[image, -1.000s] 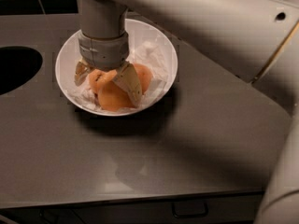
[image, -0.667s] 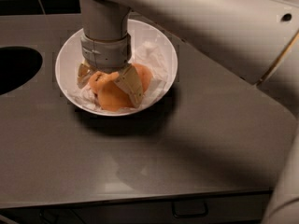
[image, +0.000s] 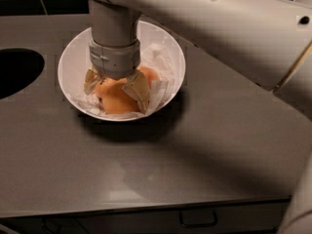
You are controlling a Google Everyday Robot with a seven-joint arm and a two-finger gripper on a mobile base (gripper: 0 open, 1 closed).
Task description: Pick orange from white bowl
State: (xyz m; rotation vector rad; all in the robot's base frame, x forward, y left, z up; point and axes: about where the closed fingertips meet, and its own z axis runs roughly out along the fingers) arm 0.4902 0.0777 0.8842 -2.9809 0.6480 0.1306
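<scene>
Gripper (image: 115,92) is down inside the wide glossy white bowl (image: 72,57), right where it was a second ago. No lift yet! The change is small: the left tan finger (image: 91,82) has crept inward a touch, and the grey wrist has slid slightly to the right over the fruit. The bowl itself hasn't budged on the dark grey tabletop (image: 204,145).

The jaws now sit on either side of the round orange fruit with a dark stem dimple (image: 106,87), but they are still wide open. That fruit is low in the bowl, resting on the crumpled white paper lining (image: 161,62). It is crowded, too: the larger paler orange (image: 117,107) touches it in front, and the deeper-orange one (image: 150,75) peeks out behind the right finger (image: 138,90).

My read is that the squeeze is still to come and the grasp is not yet set. What's left is the squeeze and the pull upward. The right finger lies very close to the paler neighbour and the paper, so either one could drag along.
</scene>
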